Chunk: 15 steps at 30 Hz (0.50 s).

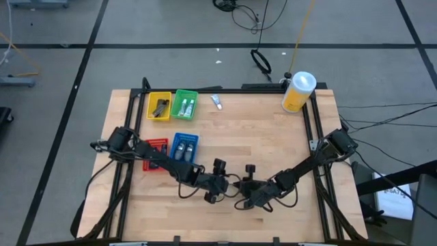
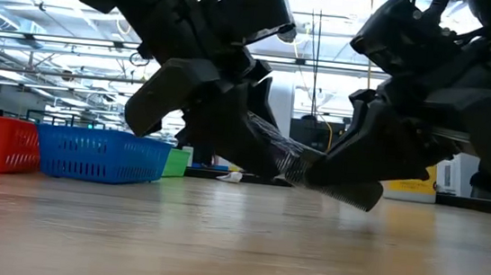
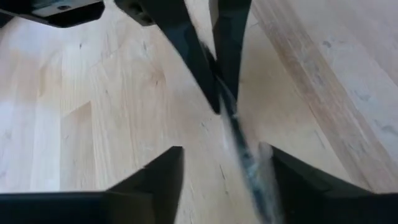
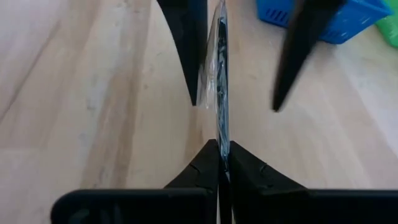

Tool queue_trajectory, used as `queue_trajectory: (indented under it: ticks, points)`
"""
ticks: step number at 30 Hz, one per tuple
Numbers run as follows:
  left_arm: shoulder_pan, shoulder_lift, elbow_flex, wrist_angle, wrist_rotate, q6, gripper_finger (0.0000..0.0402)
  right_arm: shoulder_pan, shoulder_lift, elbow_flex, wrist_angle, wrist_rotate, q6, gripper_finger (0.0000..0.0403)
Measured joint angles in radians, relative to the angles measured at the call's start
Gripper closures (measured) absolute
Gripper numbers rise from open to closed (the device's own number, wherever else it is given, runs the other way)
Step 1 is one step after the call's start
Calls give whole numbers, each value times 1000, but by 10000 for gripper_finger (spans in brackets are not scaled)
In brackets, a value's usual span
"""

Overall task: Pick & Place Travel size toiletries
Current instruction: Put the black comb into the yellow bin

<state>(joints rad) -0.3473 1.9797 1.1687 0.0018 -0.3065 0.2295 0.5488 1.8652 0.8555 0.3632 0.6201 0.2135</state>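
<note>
Handing off mid-table, near edge: comb (image 4: 219, 74) in clear wrap, pinched at one end by right gripper (image 4: 222, 155), jaws shut tight on it. Left gripper (image 4: 245, 99) spread wide around other end, fingers either side, not clamping. Long axis running left-right between both grippers, tilted, lifted off table (image 1: 273, 150). Seen at table height: dark comb teeth (image 2: 348, 194) sticking out under right gripper, shiny wrap toward left gripper (image 2: 229, 118). Flat, thin, dark piece, crinkly plastic sleeve, edge-on to both wrist views. Right arm alone carrying it now. Blue tray (image 1: 184, 146) and red tray (image 1: 156, 154) just left of left arm, yellow tray (image 1: 159, 106) and green tray (image 1: 186, 104) farther back. Next move likely left arm carrying comb to a tray.
</note>
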Motion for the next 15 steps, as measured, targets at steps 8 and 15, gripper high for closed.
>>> queue_trajectory:
  ticks: [8, 15]
  points:
    - [0, 0, 0, -36, 18, -53, 344, 9, 0, 0, 0, 36, 3, 382]
    - [-7, 0, 0, -65, 3, -94, 385, 9, -17, 0, -36, 34, 60, 296]
